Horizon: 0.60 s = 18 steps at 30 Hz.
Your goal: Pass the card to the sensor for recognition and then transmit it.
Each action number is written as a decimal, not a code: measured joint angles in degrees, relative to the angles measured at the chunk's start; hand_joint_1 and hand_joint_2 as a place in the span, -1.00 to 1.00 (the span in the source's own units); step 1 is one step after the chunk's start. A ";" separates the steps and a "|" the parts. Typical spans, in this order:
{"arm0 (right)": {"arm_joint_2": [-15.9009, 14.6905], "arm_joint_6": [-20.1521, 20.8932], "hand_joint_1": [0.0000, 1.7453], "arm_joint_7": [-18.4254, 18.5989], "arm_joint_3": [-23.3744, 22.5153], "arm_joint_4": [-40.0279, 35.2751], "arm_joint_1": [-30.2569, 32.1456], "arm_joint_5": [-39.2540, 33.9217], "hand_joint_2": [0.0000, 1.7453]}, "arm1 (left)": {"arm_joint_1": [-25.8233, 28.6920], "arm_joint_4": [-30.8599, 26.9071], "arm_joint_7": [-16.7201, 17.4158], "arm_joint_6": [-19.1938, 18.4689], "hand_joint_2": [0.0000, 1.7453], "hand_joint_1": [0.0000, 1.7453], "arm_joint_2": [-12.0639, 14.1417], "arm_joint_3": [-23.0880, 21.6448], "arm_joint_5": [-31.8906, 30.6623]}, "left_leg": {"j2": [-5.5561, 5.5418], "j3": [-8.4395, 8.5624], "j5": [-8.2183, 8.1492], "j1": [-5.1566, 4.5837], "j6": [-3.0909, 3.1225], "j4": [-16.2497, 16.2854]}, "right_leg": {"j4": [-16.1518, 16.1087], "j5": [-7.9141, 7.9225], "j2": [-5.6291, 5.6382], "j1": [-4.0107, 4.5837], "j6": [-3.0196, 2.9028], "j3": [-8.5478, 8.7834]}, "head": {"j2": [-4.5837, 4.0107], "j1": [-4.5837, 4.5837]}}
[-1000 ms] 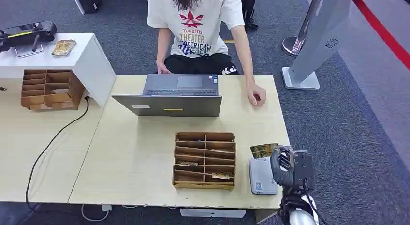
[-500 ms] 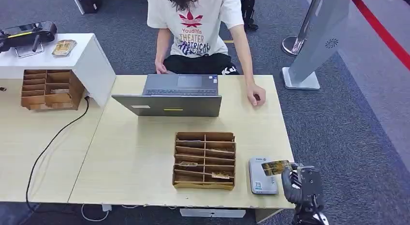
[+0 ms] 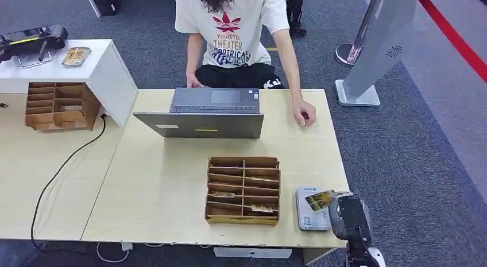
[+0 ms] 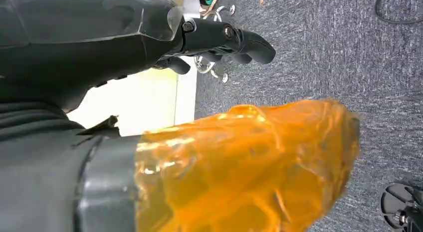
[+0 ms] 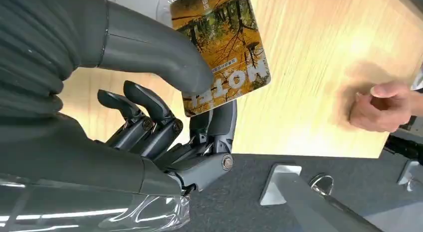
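- Task status: you have the card (image 3: 321, 199) in the right hand (image 3: 348, 216) and presented over the sensor (image 3: 310, 208), the pale flat reader at the near right corner of the table (image 3: 161, 186). Judged from this, the recognition step is in hand; whether the reader has registered the card cannot be told.
- Remaining: the transmitting step is not yet done. The person's hand (image 3: 304, 113) rests on the far right of the table, well apart from the card, and looks the likely place to pass it, though that is a guess.
- Card, location: in the head view it lies over the upper right part of the sensor; whether it touches the reader's face or sits just above it cannot be told.
- Right hand, fingers: in the right wrist view the thick thumb (image 5: 149, 47) presses on the printed face of the card, and one dark finger backs it from behind. The other fingers (image 5: 144, 117) are curled loosely, apart from the card.
- Left hand (image 4: 219, 42): in the left wrist view its dark fingers are bent inward with nothing seen in them; an orange wrapped cover (image 4: 249, 162) hides part of it.
- Other stock: cardboard organiser (image 3: 243, 190) just beside the sensor; laptop (image 3: 201, 123) before the person.
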 joint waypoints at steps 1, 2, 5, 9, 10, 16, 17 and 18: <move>-0.07 0.00 1.00 0.02 0.09 0.00 -0.05 0.00 1.00 | 0.00 0.00 0.00 -0.02 -1.00 -1.00 0.00 0.00 0.02 | 0.00 0.00 0.00 0.00 0.00 0.00 | 0.00 0.00 0.00 0.00 0.00 0.00 | 0.00 0.02; -0.09 -0.04 1.00 0.04 0.15 0.02 -0.11 0.17 1.00 | 0.00 0.00 0.00 -0.02 -1.00 -1.00 0.00 0.00 0.02 | 0.00 0.00 0.00 0.00 0.00 0.00 | 0.00 0.00 0.00 0.00 0.00 0.00 | 0.00 0.00; -0.35 -0.24 1.00 0.65 0.31 0.35 -0.66 1.38 1.00 | 0.00 0.00 0.00 -0.04 -1.00 -1.00 0.00 0.00 0.04 | 0.00 -0.01 0.00 0.00 0.00 0.00 | 0.00 0.00 0.00 0.00 0.00 0.00 | 0.00 0.00; -0.72 -0.42 1.00 1.09 0.39 0.85 -1.40 2.36 1.00 | 0.00 0.00 0.00 -0.07 -1.00 -1.00 0.00 0.02 0.20 | 0.00 -0.01 0.00 0.00 0.00 0.00 | 0.00 0.00 0.00 0.00 0.00 0.00 | 0.00 0.00; -0.79 -0.44 1.00 1.18 0.42 0.96 -1.59 2.49 1.00 | -0.01 0.00 0.00 -0.09 -1.00 -1.00 0.00 0.04 0.20 | 0.00 -0.01 0.00 0.00 0.00 0.00 | 0.00 0.00 0.00 0.00 0.00 0.00 | 0.00 0.00; -1.09 -0.96 1.00 2.34 0.42 1.51 -2.39 5.60 1.00 | -0.01 0.00 0.00 -0.13 -1.00 -1.00 0.00 0.07 0.22 | 0.00 -0.01 0.00 0.00 0.00 0.00 | 0.00 0.00 0.00 0.00 0.00 0.00 | 0.00 0.00; -1.16 -1.20 1.00 2.54 0.42 1.62 -2.41 6.50 1.00 | -0.01 0.00 0.00 -0.13 -1.00 -1.00 0.00 0.09 0.24 | -0.01 -0.01 0.00 0.00 0.00 0.00 | 0.00 0.00 0.00 0.00 0.00 -0.01 | 0.00 0.00; -1.20 -1.40 1.00 2.76 0.42 1.68 -2.42 7.33 1.00 | -0.01 0.00 0.00 -0.15 -1.00 -1.00 0.00 0.13 0.28 | -0.01 -0.01 0.00 0.00 0.00 0.00 | 0.00 0.00 0.00 0.00 0.00 -0.01 | 0.00 0.00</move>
